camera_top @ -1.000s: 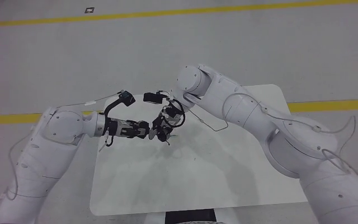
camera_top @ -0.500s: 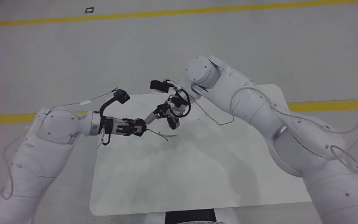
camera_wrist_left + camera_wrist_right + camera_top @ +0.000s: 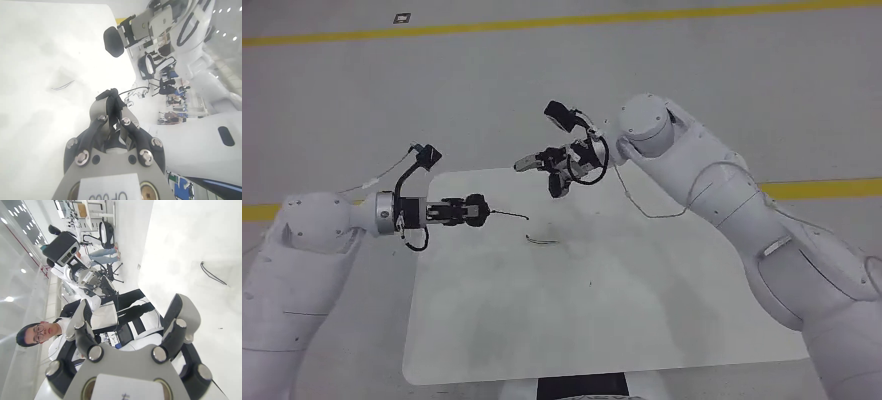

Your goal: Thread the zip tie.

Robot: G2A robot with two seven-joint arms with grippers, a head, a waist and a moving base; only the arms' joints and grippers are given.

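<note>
- Zip tie: a thin black strap, pinched at one end by the left gripper. Its free length pokes out over the table and sits clear of the surface.
- The left gripper's jaws are pressed together on the strap. In the left wrist view the zip tie runs outward from the closed left gripper.
- Gripping it by one end leaves the rest free. I judge this is so the loose end can be offered to the other arm and guided through the head.
- Which end carries the head is too small to tell.
- The right gripper hangs over the table's far edge, well apart from the tie. Its jaws are spread wide and hold nothing, as the right wrist view shows of the right gripper.
- It points toward the left gripper, but is backing away from it and the tie.
- A second dark strand lies bent on the table near the held tie's tip, touched by neither gripper. I cannot tell whether it is another tie.
- The held tie reads as one open strand with no closed loop, so the threading appears not yet done.
</note>
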